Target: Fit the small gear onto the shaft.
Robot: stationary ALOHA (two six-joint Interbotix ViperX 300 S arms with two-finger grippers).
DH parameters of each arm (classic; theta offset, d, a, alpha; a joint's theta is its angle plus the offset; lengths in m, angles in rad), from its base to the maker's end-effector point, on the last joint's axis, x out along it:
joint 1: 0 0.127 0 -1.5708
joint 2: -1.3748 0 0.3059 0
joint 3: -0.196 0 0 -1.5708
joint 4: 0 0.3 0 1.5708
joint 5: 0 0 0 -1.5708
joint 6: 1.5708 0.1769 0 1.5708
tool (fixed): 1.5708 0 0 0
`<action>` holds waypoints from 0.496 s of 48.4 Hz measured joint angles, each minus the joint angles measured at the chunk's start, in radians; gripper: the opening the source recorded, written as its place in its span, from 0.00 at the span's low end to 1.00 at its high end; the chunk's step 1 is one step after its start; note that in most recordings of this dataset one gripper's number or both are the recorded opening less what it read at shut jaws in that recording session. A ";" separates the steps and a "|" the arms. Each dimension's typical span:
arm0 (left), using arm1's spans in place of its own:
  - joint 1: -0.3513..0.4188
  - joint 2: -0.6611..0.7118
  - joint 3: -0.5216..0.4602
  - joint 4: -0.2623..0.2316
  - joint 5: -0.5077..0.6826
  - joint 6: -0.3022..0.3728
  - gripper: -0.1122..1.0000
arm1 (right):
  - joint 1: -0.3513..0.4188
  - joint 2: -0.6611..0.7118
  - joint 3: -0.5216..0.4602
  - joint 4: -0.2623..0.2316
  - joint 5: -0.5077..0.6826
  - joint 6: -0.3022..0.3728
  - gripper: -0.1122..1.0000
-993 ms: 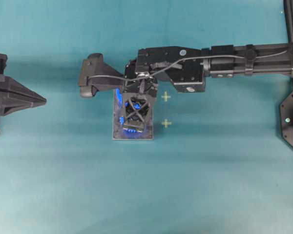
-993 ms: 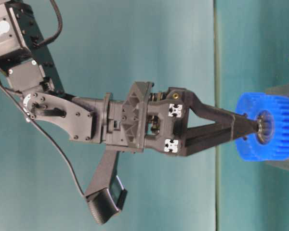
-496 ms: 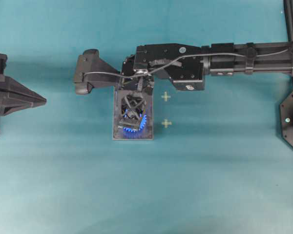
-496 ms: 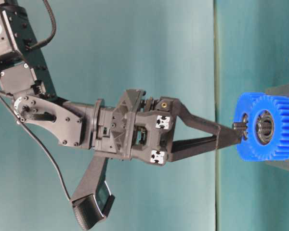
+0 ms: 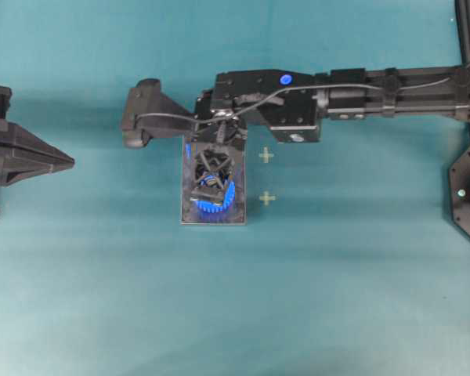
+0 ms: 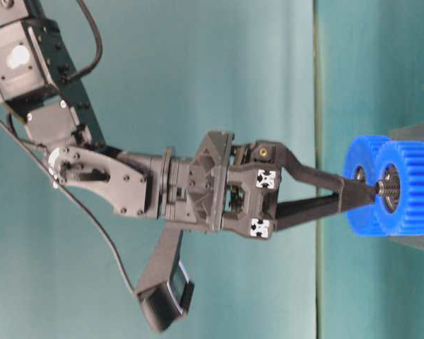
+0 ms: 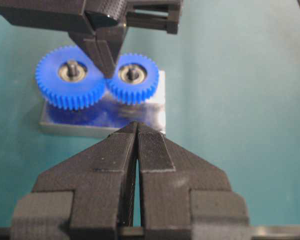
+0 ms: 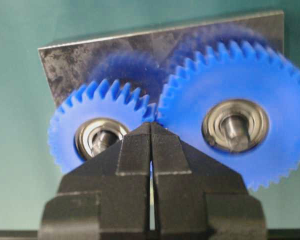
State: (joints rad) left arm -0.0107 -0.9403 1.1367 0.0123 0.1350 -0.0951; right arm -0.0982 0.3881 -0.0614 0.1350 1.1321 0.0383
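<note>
Small gear (image 8: pixel 97 132) sits on its shaft (image 8: pixel 101 141); right gripper (image 8: pixel 150 131) pinched shut, empty, seemingly pressing it; should lift clear next

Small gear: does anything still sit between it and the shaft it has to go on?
Nothing visible does. The small gear already sits on the shaft, its teeth meeting the large gear on the plate. The right gripper, jaws shut, holds nothing.

my closed right gripper (image 8: pixel 150 131) hides part of the small bright-blue toothed gear (image 8: pixel 97 135); overhead, my arm covers most of the grey metal plate (image 5: pixel 211 218).
</note>
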 measured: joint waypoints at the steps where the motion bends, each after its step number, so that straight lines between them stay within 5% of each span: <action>1: 0.000 -0.002 0.000 0.000 0.000 0.000 0.10 | 0.002 -0.006 0.009 0.000 0.006 0.009 0.08; 15: 0.000 -0.002 0.002 0.000 0.000 0.000 0.10 | 0.114 -0.121 0.172 0.014 0.032 0.135 0.08; 24: 0.000 -0.002 0.005 0.002 0.000 0.000 0.10 | 0.101 -0.167 0.186 0.006 -0.046 0.160 0.08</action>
State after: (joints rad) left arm -0.0107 -0.9419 1.1413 0.0138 0.1350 -0.0951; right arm 0.0031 0.2209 0.1243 0.1411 1.0861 0.1979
